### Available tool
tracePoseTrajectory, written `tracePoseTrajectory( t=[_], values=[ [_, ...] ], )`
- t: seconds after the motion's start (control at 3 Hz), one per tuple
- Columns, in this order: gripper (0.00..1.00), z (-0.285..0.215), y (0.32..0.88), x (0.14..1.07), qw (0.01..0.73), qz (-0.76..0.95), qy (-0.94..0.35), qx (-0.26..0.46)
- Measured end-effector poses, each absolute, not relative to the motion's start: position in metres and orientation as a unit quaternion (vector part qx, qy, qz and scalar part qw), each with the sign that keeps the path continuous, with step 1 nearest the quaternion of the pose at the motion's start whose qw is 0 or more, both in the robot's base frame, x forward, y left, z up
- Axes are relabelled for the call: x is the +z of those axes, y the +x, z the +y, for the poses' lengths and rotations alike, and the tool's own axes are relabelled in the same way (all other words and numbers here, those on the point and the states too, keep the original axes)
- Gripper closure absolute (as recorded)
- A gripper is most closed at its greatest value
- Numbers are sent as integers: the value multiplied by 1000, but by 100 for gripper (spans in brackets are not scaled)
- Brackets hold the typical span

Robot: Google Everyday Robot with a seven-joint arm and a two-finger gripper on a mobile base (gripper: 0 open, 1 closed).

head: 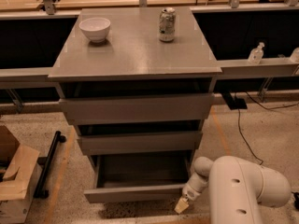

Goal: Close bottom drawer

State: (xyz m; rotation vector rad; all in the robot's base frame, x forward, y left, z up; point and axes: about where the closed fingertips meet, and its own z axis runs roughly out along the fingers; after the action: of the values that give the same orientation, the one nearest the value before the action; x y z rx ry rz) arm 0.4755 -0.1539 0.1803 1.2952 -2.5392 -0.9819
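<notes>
The bottom drawer (135, 192) of the grey cabinet is pulled far out, its deep box showing empty and its flat grey-brown front facing me. The middle drawer (140, 141) and the wide top drawer (138, 108) stand out only slightly. My gripper (182, 205) hangs from the white arm (243, 190) at the lower right, its tan tip just in front of the right end of the bottom drawer's front. I cannot tell if it touches the front.
A white bowl (95, 29) and a drink can (167, 24) stand on the cabinet top (135, 55). A cardboard box (14, 176) and a black bar (49, 162) lie on the floor at left. Cables (243, 134) run at right.
</notes>
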Motion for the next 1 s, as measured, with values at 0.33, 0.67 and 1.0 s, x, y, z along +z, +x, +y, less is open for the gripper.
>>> tracePoseTrajectory(
  t=[0.33, 0.67, 1.0],
  values=[
    [100, -158, 482, 176, 54, -846, 421, -323],
    [100, -162, 527, 176, 26, -842, 454, -289],
    [100, -162, 536, 175, 23, -840, 463, -283]
  ],
)
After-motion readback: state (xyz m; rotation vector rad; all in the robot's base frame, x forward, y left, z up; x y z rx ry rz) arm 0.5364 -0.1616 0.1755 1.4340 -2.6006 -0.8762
